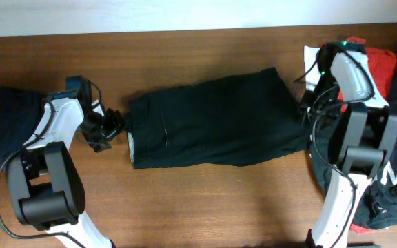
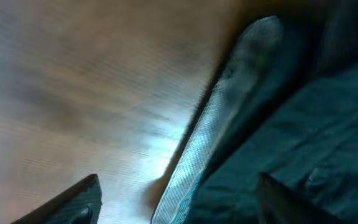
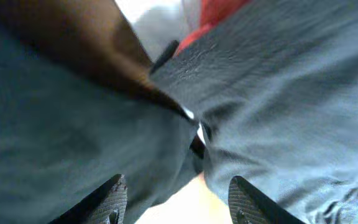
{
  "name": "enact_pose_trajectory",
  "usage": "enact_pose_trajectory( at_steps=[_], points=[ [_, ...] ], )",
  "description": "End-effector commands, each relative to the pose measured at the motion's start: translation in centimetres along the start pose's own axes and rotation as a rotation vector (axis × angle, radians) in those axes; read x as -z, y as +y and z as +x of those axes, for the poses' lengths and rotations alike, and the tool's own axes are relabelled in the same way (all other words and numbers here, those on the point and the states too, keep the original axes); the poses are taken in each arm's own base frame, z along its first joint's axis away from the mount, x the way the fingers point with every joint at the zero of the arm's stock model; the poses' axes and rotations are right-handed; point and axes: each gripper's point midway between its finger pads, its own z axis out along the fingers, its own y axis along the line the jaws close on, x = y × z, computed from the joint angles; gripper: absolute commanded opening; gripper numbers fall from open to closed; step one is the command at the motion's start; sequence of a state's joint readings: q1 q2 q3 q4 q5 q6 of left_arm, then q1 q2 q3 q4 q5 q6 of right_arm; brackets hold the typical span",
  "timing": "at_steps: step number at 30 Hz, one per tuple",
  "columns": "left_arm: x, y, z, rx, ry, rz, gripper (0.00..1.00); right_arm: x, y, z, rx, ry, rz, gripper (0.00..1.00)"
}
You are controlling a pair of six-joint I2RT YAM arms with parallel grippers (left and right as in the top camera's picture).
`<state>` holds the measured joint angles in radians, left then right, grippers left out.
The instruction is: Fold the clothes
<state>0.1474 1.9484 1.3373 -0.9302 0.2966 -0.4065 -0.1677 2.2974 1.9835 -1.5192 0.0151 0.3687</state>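
Observation:
The black shorts (image 1: 216,120) lie spread flat across the middle of the table, waistband to the left with its pale inside showing (image 1: 131,146). My left gripper (image 1: 113,128) is open just left of the waistband. In the left wrist view, the open fingers (image 2: 179,208) straddle the pale ribbed waistband edge (image 2: 216,124). My right gripper (image 1: 307,110) is at the shorts' right edge. In the right wrist view it is open (image 3: 179,205) over dark fabric (image 3: 61,137), with nothing between the fingers.
A folded navy garment (image 1: 2,124) lies at the far left. At the right are a red garment (image 1: 381,58), a white item (image 1: 312,58) and a black garment with white lettering (image 1: 395,179). The wooden table (image 1: 205,200) runs along the front.

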Motion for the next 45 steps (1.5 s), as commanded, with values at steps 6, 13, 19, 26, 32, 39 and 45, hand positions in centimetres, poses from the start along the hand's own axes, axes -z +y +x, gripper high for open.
enact_pose_trajectory(
  at_steps=[6, 13, 19, 26, 32, 39, 45],
  points=[
    [-2.5, -2.7, 1.1, -0.112, 0.046, 0.128, 0.82, 4.7, 2.4, 0.0, 0.061, -0.124, -0.087, 0.57],
    [-6.4, -4.6, 4.4, -0.193, 0.159, 0.081, 0.42, 4.7, 2.8, 0.0, 0.071, -0.129, -0.087, 0.56],
    [-1.8, -2.5, -0.6, -0.138, 0.055, 0.008, 0.0, 5.1, 7.0, 0.8, 0.295, -0.151, -0.188, 0.16],
    [8.0, -2.6, -4.4, -0.139, -0.042, -0.047, 0.01, 5.7, 18.6, 6.0, 0.613, -0.168, -0.407, 0.04],
    [11.9, -5.6, -2.7, -0.15, -0.002, 0.055, 0.0, 1.9, 27.9, 13.6, 0.852, -0.162, -0.477, 0.04],
    [13.7, -8.7, -1.6, -0.16, 0.033, 0.219, 0.01, -4.9, 33.5, 20.6, 0.991, -0.165, -0.516, 0.04],
    [15.1, -12.3, -0.1, -0.165, 0.107, 0.45, 0.01, -9.4, 35.6, 25.7, 1.091, -0.178, -0.561, 0.04]
  ],
)
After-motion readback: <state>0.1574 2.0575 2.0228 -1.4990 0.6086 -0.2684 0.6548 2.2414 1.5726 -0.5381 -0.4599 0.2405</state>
